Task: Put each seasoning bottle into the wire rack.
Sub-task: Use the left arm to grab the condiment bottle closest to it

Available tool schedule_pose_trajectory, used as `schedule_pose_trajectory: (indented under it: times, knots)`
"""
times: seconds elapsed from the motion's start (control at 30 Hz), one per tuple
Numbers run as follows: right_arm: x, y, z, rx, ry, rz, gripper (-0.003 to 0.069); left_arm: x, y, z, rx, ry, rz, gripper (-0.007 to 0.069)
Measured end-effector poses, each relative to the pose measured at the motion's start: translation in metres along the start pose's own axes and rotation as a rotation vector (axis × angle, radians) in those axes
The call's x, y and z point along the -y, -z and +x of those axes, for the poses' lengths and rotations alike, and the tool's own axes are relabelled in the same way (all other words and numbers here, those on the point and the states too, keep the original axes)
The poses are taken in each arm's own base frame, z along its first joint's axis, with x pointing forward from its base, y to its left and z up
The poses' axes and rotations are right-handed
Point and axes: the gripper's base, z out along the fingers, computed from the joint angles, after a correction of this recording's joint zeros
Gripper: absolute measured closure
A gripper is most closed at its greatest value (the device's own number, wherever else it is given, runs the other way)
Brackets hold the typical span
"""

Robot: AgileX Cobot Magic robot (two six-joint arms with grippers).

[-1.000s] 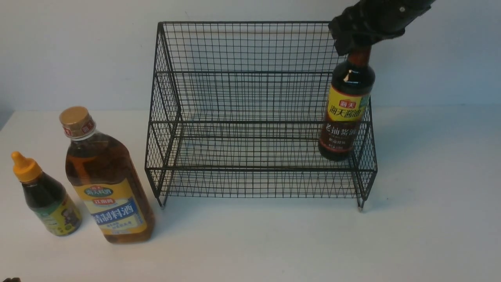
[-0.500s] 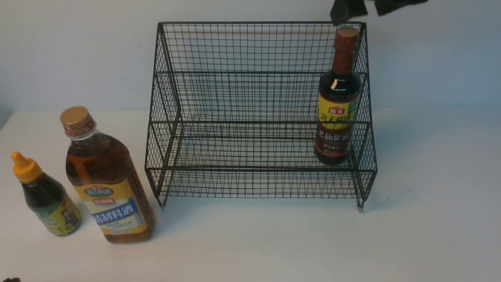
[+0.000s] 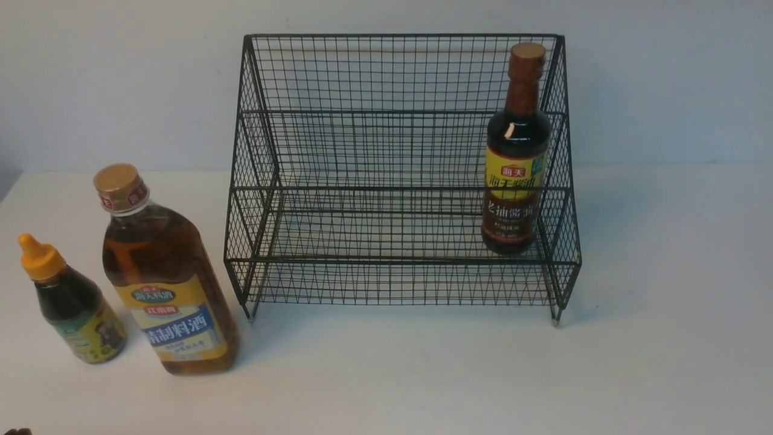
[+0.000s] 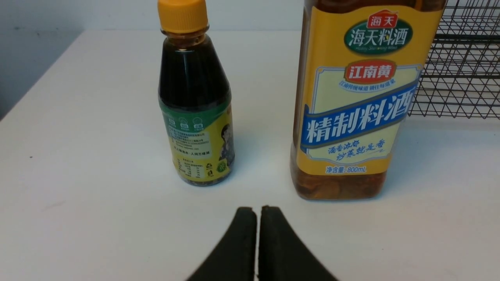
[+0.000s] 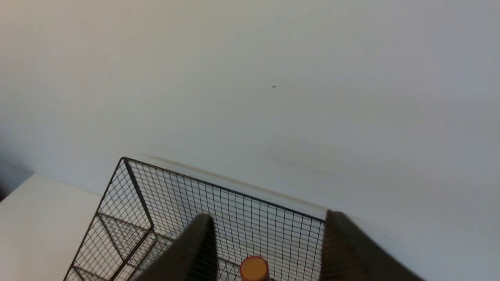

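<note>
– Amber liquid, gold cap: the large bottle [image 3: 166, 284] stands upright on the table [image 3: 423, 374], left of the wire rack [image 3: 386, 151], with the small dark bottle [image 3: 75, 308] beside it.
– Nearest arm?
– The left gripper [image 4: 258, 208], pinched closed and empty; both stand just ahead. The right gripper [image 5: 267, 214] gapes, empty, above the tall dark bottle [image 3: 516, 163], which is upright in the lower tier.
– Surroundings?
– A bare white tabletop and a pale wall [image 3: 121, 72].
</note>
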Motion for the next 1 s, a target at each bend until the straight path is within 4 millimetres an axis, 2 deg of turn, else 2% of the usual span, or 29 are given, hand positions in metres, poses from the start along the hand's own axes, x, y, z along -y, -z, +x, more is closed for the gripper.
schedule_pose_trajectory:
  times: [0.1,0.13,0.17,0.2,0.27,0.3,0.37,0.47,0.53,0.67,0.73,0.87,1.0]
  knots:
    - [-0.001,0.046,0.021,0.001,0.009,0.022,0.0537,0.0,0.0,0.0,0.0,0.0,0.0,0.0629]
    - [-0.001,0.046,0.025,-0.013,0.009,0.024,0.0557,0.0,0.0,0.0,0.0,0.0,0.0,0.0629]
    - [-0.001,0.07,0.044,-0.022,0.015,0.047,0.0621,0.0,0.0,0.0,0.0,0.0,0.0,0.0629]
    - [0.0,0.089,0.059,-0.018,0.021,0.069,0.0647,0.0,0.0,0.0,0.0,0.0,0.0,0.0629]
    - [0.002,0.106,0.092,-0.056,0.032,0.101,0.0664,0.0,0.0,0.0,0.0,0.0,0.0,0.0629]
    - [0.002,0.119,0.108,-0.039,0.038,0.113,0.0669,0.0,0.0,0.0,0.0,0.0,0.0,0.0629]
    - [0.003,0.129,0.139,0.028,0.055,0.133,0.0671,0.0,0.0,0.0,0.0,0.0,0.0,0.0629]
    - [0.002,0.128,0.186,0.156,0.072,0.132,0.0673,0.0,0.0,0.0,0.0,0.0,0.0,0.0629]
    - [0.002,0.111,0.223,0.278,0.087,0.123,0.0673,0.0,0.0,0.0,0.0,0.0,0.0,0.0629]
    - [0.002,0.086,0.265,0.439,0.109,0.111,0.0673,0.0,0.0,0.0,0.0,0.0,0.0,0.0629]
    - [0.002,0.077,0.279,0.515,0.139,0.111,0.0674,0.0,0.0,0.0,0.0,0.0,0.0,0.0629]
    - [0.0,0.07,0.289,0.639,0.181,0.103,0.0674,0.0,0.0,0.0,0.0,0.0,0.0,0.0629]
    - [-0.001,0.062,0.302,0.649,0.198,0.095,0.0674,0.0,0.0,0.0,0.0,0.0,0.0,0.0629]
